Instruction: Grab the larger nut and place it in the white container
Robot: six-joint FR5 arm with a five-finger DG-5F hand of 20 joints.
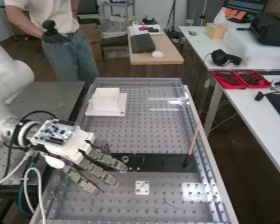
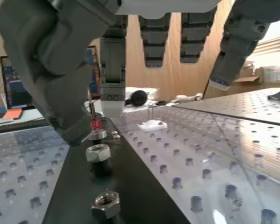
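The hand [image 1: 105, 161] is over the left part of the flat black bar [image 1: 165, 162] in the high view, its fingers straight and slanting down. In the wrist view the open hand [image 2: 113, 62] has its thumb apart from the fingers and nothing between them. Three metal parts stand in a row on the bar: the smaller nut [image 2: 106, 203] nearest the camera, the larger nut [image 2: 98, 153] behind it, and the bearing [image 2: 96, 134] beyond, close to the thumb's tip. The bearing [image 1: 125, 158] also shows beside the fingers in the high view. The white container [image 1: 107, 101] stands toward the bench's far end.
A small white plate [image 1: 142, 187] lies on the perforated bench near the bar. A thin brown stick [image 1: 193, 140] leans upright at the bar's right end. Red trays [image 1: 240, 79] sit on the side table. A person stands behind the bench at the upper left.
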